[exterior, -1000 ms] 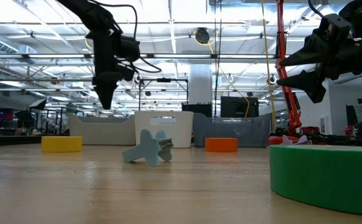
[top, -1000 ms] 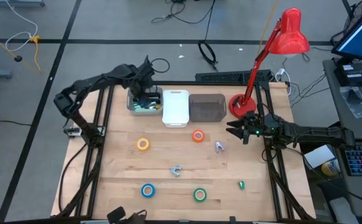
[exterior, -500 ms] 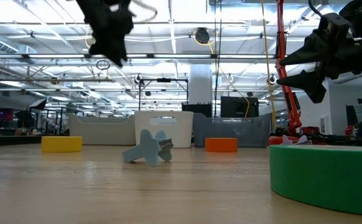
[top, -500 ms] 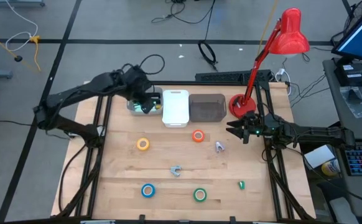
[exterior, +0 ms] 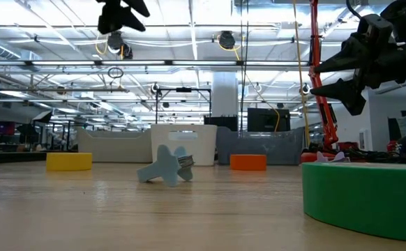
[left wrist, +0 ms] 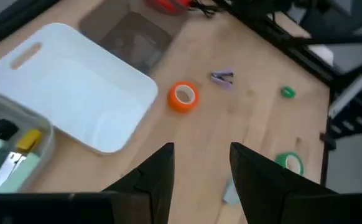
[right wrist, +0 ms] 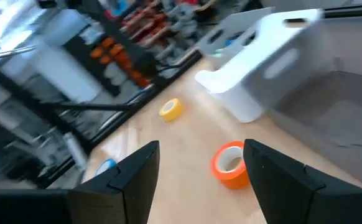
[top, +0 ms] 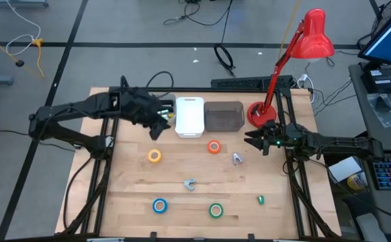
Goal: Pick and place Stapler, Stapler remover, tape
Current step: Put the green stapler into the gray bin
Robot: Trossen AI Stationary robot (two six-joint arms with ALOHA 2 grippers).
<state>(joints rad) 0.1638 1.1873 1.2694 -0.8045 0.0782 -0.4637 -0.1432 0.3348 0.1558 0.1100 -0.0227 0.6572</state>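
The left gripper (top: 163, 115) hovers in the upper centre-left of the overhead frame, above the clear bin (top: 146, 114) at the table's far edge, its fingers (left wrist: 159, 171) parted with nothing between them. The stapler cannot be made out. Below and to the right of that claw lie the tape rolls: the yellow roll (top: 154, 156) nearest, the orange roll (top: 213, 146) further right, and the blue roll (top: 159, 206) and green roll (top: 215, 211) well apart from it near the bottom edge. A small grey staple remover (top: 189, 184) sits in the lower centre, and a second, purplish one (top: 236, 158) lies right of the orange roll. The right gripper (top: 250, 141) waits at the right of the frame beside the red lamp (top: 315, 35), fingers spread and empty.
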